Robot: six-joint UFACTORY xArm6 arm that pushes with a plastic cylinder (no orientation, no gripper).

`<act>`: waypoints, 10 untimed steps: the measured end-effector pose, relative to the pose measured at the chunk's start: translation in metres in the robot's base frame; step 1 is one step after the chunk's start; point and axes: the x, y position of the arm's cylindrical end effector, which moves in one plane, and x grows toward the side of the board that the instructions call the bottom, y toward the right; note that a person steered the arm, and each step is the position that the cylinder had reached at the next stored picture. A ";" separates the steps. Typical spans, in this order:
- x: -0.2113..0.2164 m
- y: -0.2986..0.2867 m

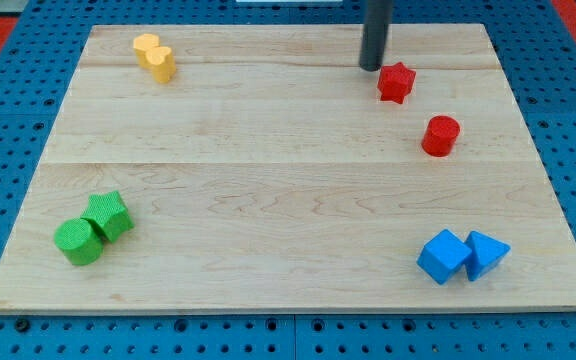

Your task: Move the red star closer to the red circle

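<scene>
The red star (396,82) lies near the view's top right on the wooden board (268,170). The red circle (440,136) stands a short way below and to the right of it, with a gap between them. My tip (371,67) is at the lower end of the dark rod, just up and left of the red star, very close to it; I cannot tell whether they touch.
Two yellow blocks lie at the top left. A green circle (77,241) and a green star (108,215) touch at the bottom left. A blue cube (443,256) and a blue triangle (486,252) touch at the bottom right.
</scene>
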 end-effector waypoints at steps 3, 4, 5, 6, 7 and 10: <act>0.012 0.044; -0.021 0.013; 0.000 0.010; 0.030 -0.009; 0.057 -0.028; 0.054 -0.025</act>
